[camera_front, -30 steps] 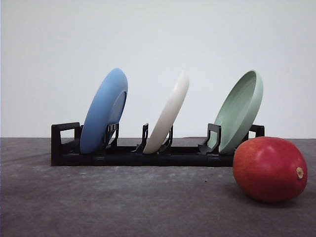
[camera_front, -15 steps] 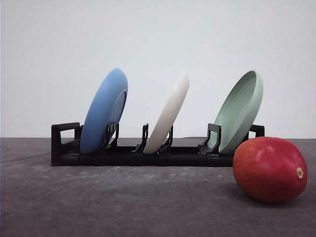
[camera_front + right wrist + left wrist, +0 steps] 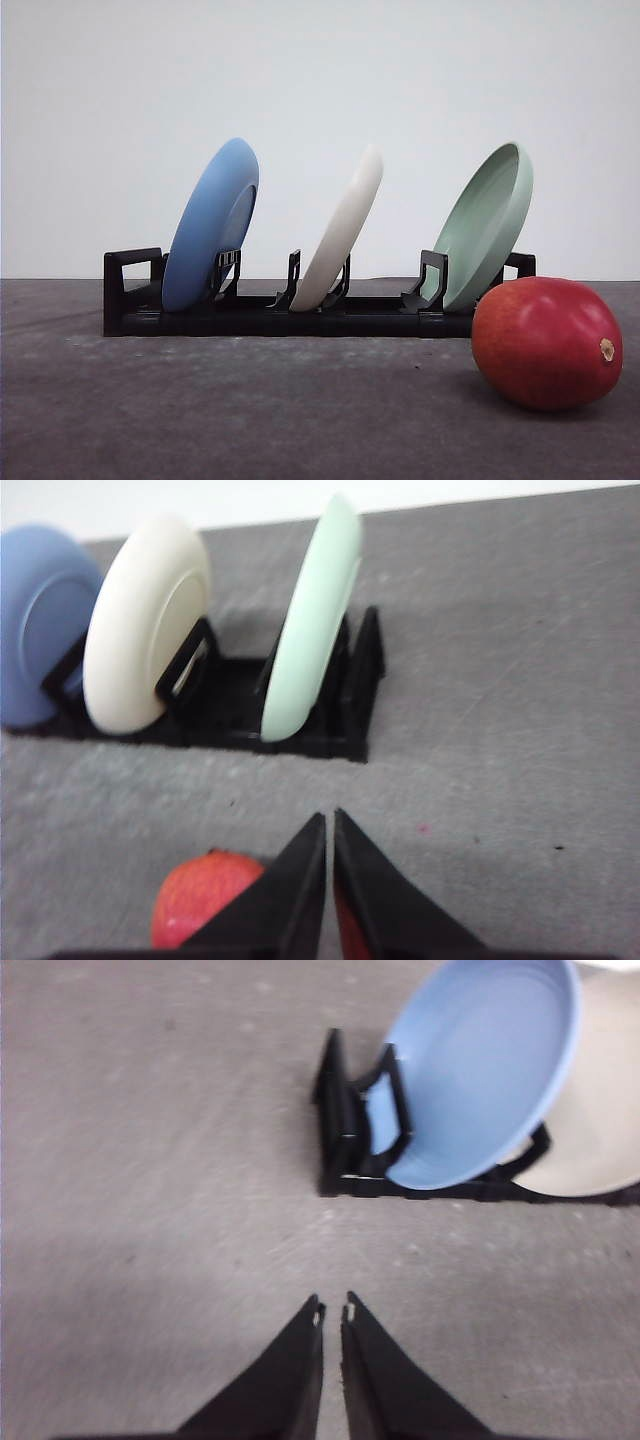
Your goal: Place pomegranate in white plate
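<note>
Glossy red round pomegranate (image 3: 546, 343) sits on the grey tabletop (image 3: 250, 410), just in front of the rack's right end. Cream-white matte round plate (image 3: 342, 232) stands tilted in the middle slot of the black plastic rack (image 3: 300, 312), between the blue plate (image 3: 211, 223) and the pale green plate (image 3: 487, 224). Left gripper (image 3: 332, 1312) jaws closed, holding nothing, above bare tabletop. Right gripper (image 3: 329, 822) jaws closed, empty, pomegranate well below them.
</note>
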Motion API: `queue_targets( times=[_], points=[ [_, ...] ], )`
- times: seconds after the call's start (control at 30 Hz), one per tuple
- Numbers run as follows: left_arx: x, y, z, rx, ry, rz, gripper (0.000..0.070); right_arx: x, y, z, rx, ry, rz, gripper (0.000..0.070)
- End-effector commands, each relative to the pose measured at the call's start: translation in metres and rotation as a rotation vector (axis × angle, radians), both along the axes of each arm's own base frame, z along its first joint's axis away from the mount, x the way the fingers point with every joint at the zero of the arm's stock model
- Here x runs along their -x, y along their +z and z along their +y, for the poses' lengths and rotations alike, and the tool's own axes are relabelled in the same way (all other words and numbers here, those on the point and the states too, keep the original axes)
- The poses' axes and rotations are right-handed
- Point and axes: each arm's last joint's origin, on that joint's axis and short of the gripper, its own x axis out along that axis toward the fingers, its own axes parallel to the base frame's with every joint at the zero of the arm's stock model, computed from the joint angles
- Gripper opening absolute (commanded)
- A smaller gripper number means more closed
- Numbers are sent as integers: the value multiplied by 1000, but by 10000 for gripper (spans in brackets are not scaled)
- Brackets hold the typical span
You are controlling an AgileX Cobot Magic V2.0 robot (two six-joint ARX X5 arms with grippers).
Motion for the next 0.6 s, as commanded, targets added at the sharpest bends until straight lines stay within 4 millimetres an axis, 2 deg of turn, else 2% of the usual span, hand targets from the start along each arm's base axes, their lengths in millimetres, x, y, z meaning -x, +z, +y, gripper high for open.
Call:
queue_targets(
  times=[0.0,0.3,0.47,0.53,0.57],
  points=[
    [-2,9,-5,-37,-73,-59,11,0,6,3,38,46,-41,7],
    [-19,19,-36,-227,-401,-286,11,5,6,18,158,271,-107,7],
    [-23,17,-45,-270,-477,-302,14,5,6,19,186,297,-124,7],
    [-24,16,-46,-264,-483,-297,46,5,6,19,185,299,-124,24],
    [-23,17,-47,-254,-485,-297,122,5,6,19,185,300,-125,95]
  ],
)
